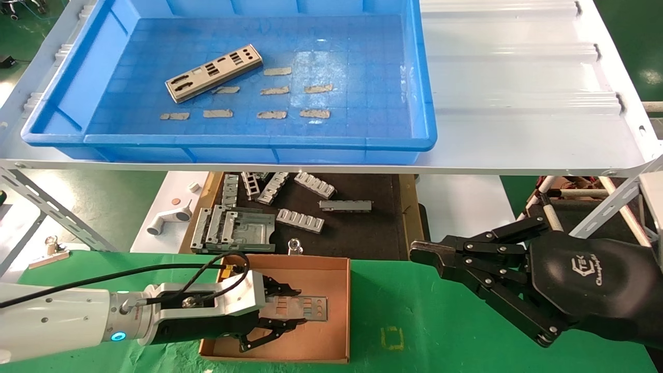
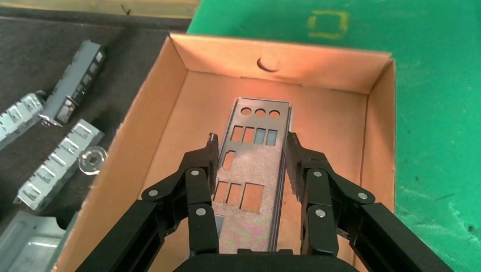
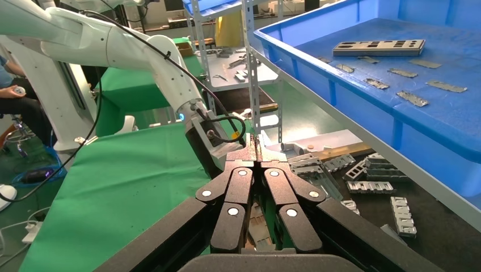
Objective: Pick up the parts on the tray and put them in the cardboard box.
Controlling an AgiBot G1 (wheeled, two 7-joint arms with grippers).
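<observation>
One silver cut-out part (image 1: 213,72) lies at the back left of the blue tray (image 1: 259,141) on the white shelf; it also shows in the right wrist view (image 3: 379,47). My left gripper (image 1: 302,307) reaches low into the cardboard box (image 1: 348,311), shut on a second part (image 1: 317,308) by its long edges. In the left wrist view the gripper (image 2: 251,141) holds this part (image 2: 255,158) flat just over the floor of the box (image 2: 283,56). My right gripper (image 1: 414,254) hangs shut and empty to the right of the box, and shows in its own view (image 3: 256,141).
Several grey tape strips (image 1: 272,91) lie on the tray floor. A dark mat (image 1: 362,228) behind the box holds grey ribbed brackets (image 1: 300,220). The shelf edge (image 1: 466,168) overhangs the mat. Green table cloth (image 1: 414,336) lies right of the box.
</observation>
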